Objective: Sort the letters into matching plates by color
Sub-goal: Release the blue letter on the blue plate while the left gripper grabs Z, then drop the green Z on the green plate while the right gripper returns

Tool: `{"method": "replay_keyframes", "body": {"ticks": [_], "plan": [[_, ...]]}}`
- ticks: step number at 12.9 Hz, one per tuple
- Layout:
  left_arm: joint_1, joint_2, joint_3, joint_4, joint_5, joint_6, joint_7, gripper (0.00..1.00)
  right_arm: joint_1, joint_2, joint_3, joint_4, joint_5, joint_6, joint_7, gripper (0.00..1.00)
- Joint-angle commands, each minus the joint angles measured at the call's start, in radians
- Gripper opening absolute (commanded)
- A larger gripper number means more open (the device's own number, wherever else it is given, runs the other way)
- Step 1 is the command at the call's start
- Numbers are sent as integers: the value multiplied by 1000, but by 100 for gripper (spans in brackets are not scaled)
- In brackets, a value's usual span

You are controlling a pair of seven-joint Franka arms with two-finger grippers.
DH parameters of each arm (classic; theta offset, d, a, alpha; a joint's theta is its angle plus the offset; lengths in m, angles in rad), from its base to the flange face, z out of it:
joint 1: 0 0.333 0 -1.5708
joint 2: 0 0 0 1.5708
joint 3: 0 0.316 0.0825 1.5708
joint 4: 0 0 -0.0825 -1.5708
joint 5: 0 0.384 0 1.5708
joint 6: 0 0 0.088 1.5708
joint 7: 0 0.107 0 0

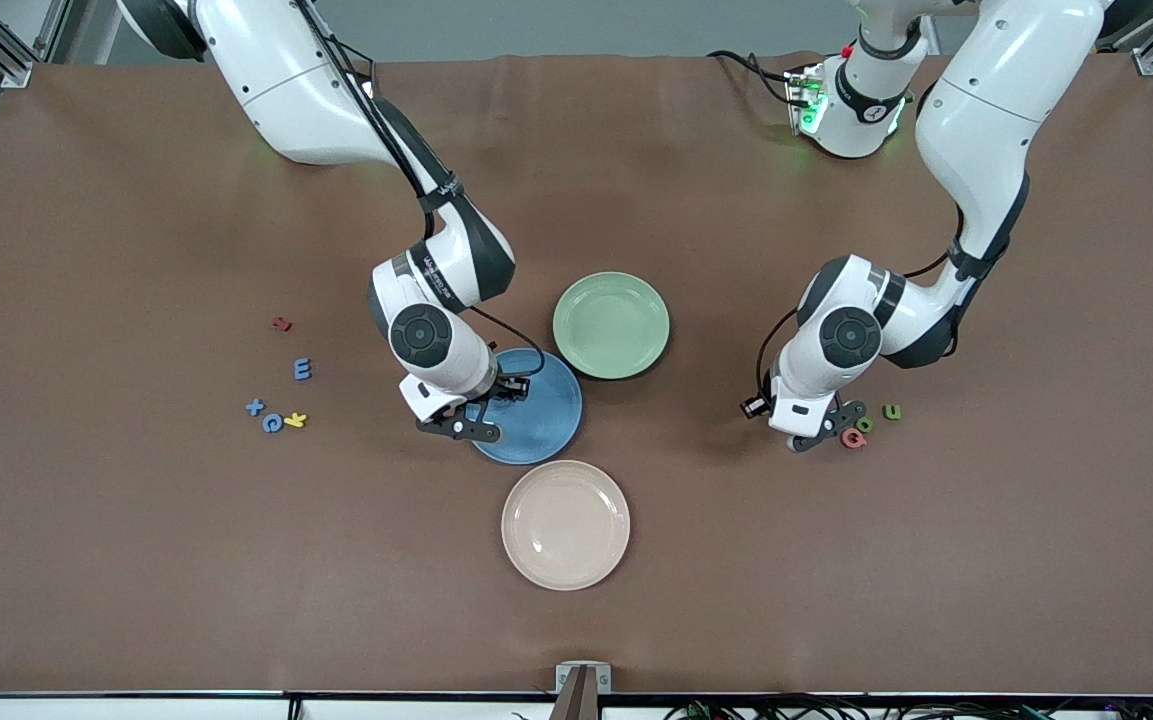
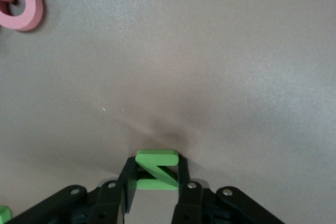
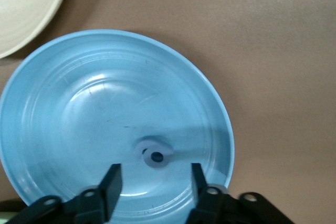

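The left gripper (image 2: 156, 182) is pinching a green letter (image 2: 156, 169) by its flat edges, low on the table near the pink letter (image 2: 20, 4). The foam looks light and soft, so gentle pressure should be enough. The right gripper (image 3: 153, 181) is hovering with jaws apart over the blue plate (image 3: 47, 93), where a blue letter (image 3: 154, 156) is lying.

The front camera looks down from high across the table (image 1: 136, 560); wrist cameras look down close, the right sharing the blue plate (image 3: 47, 77) with it.

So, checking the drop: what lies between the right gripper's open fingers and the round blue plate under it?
The right wrist view shows a small pale blue letter lying in the blue plate below the open right gripper.
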Motion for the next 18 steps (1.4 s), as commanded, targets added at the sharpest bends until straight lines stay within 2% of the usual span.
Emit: {"method": "replay_keyframes", "body": {"ticks": [1,2,5,8,10,12,15,17,18], "plan": [[5,5,-4,40,25,-23,-18,0,-8,-74,-15,12,3,-147,23,100],[4,-8,-4,55,27,-54,-16,0,-40,-126,-25,11,0,-222,0,100],[-5,-57,-16,69,28,-121,-13,0,-180,-242,-28,9,-53,-442,-248,100],[-7,-90,-108,68,25,-164,-30,0,-314,-309,-28,-44,-165,-481,-452,100],[-11,-94,-169,68,25,-167,-84,0,-400,-311,-28,-51,-187,-478,-573,100],[-54,-92,-205,68,27,-167,-162,0,-481,-303,-28,-83,-187,-420,-701,100],[-203,-69,-200,69,25,-158,-321,1,-526,-303,-28,-237,-214,-161,-731,100],[-246,-38,-200,69,27,-157,-363,2,-538,-302,-29,-316,-217,-33,-779,100],[-257,-29,-200,68,27,-157,-378,7,-552,-297,-29,-328,-217,-4,-815,100]]}}
